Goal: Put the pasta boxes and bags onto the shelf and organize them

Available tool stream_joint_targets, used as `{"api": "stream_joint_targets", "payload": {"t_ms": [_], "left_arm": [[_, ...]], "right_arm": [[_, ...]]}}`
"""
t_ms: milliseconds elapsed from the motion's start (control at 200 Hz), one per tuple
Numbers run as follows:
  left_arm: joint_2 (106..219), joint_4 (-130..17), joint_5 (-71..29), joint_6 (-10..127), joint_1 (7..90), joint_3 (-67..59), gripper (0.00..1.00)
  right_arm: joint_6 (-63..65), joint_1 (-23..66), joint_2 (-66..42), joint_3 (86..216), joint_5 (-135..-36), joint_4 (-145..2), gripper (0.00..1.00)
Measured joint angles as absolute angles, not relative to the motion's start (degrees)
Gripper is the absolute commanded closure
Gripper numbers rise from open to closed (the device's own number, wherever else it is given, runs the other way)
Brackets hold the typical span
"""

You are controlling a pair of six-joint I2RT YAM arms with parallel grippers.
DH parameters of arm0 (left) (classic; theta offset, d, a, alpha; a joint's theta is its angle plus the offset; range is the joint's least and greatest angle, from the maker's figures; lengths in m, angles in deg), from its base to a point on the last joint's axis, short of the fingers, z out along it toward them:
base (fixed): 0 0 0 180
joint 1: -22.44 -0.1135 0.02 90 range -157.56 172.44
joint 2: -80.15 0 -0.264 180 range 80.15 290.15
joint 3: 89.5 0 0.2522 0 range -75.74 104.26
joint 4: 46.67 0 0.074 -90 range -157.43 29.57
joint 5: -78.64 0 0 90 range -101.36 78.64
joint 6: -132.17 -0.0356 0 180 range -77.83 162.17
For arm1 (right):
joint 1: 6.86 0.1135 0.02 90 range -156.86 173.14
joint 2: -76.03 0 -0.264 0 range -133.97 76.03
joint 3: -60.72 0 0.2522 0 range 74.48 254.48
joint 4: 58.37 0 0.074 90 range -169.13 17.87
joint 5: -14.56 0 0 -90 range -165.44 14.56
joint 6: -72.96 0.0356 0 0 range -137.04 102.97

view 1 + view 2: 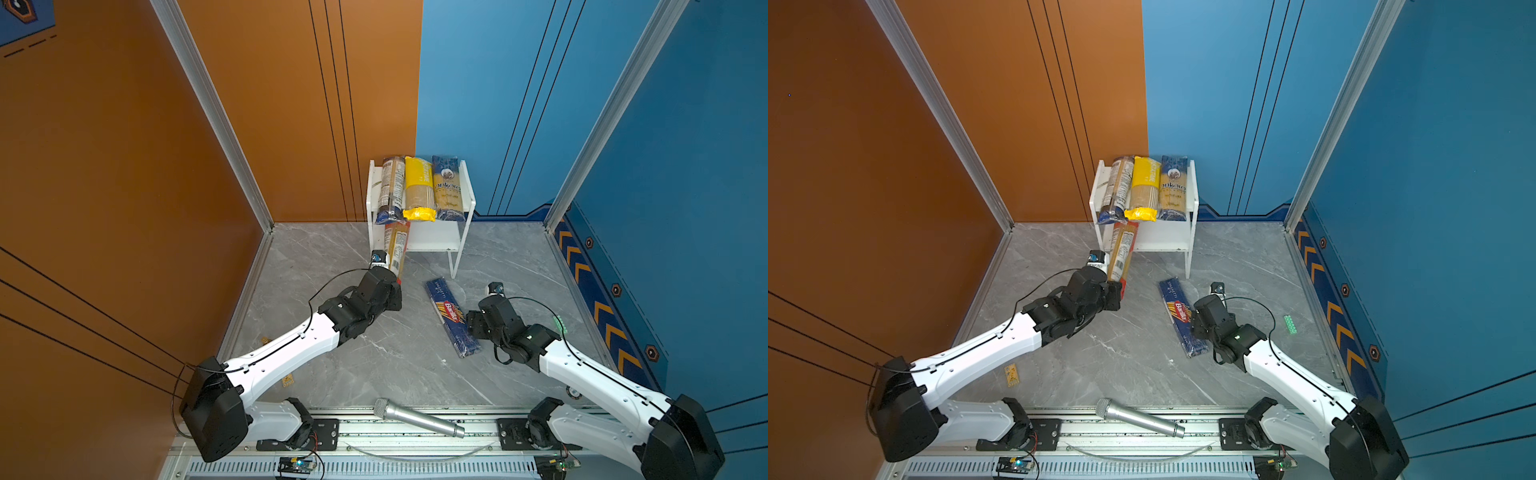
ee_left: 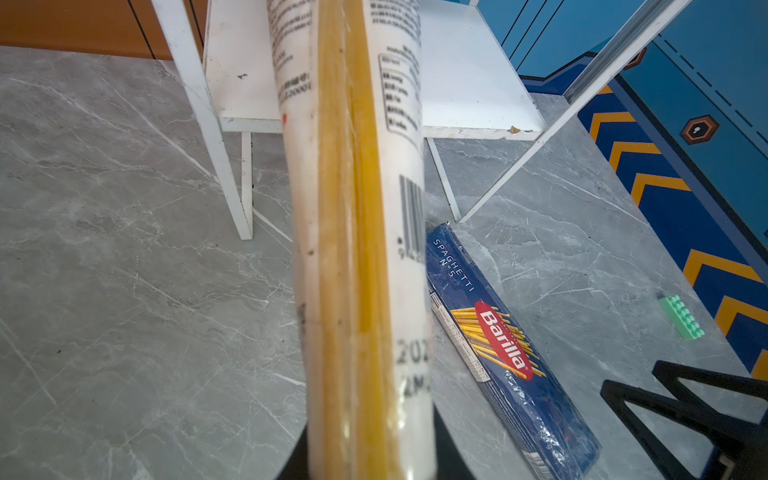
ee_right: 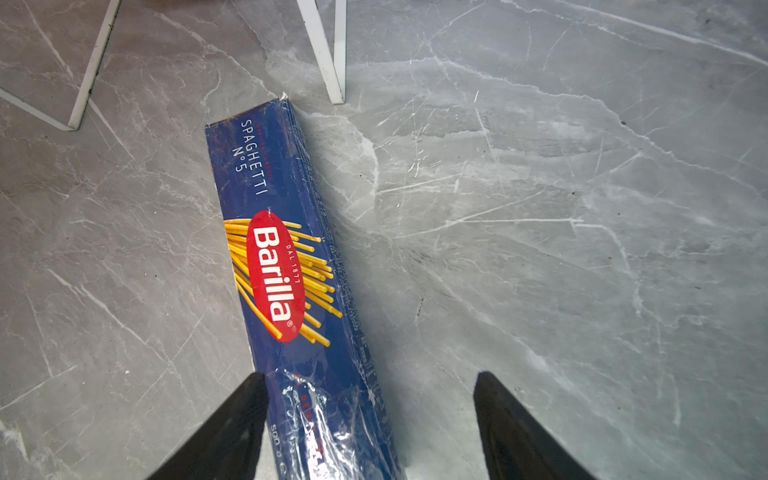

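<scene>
- Red-ended pack (image 1: pixel 397 249) sits in the left hand (image 1: pixel 397 286), which is squeezed shut on its near end. The far end pokes in over the low board (image 1: pixel 436 239) of the shelf (image 1: pixel 468 195). I think it is held flat and long-ways so it can slide in there. I cannot tell if it touches the board.
- White top board of the shelf holds three packs. They lie side by side with their ends facing out, so they all fit. From the left come the clear pack with dark-blue ends (image 1: pixel 390 187), the yellow pack (image 1: pixel 419 187) and the dark-blue Ankara pack (image 1: pixel 448 187). They touch each other and fill the board.
- Blue Barilla box (image 1: pixel 451 316) lies flat and slanted on the grey counter (image 1: pixel 374 361), near the shelf's front leg. It is not on the shelf yet.
- Black right hand (image 3: pixel 370 376) is spread wide and holds nothing. It hangs over the box's near end, I think to grab it next.
</scene>
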State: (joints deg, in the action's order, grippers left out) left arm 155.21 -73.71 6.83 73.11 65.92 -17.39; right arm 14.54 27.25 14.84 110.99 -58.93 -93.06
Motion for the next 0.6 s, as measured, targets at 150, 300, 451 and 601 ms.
{"api": "stream_joint_targets", "payload": {"t_ms": [150, 300, 451, 601], "left_arm": [[156.6, -73.4, 7.7, 73.1, 65.6, -16.5, 1.00], [158.0, -73.3, 9.0, 73.1, 65.3, -15.7, 1.00], [159.1, -73.0, 9.7, 73.1, 65.2, -14.9, 1.00], [160.1, -71.7, 10.2, 73.1, 65.2, -14.4, 1.00]], "right_arm": [[14.5, 27.2, 14.8, 111.0, -59.0, -93.1, 0.24], [14.5, 27.2, 15.0, 111.0, -59.0, -93.1, 0.24], [14.5, 27.2, 15.9, 111.0, -59.0, -93.1, 0.24], [14.5, 27.2, 16.5, 111.0, -59.0, -93.1, 0.24]]}}
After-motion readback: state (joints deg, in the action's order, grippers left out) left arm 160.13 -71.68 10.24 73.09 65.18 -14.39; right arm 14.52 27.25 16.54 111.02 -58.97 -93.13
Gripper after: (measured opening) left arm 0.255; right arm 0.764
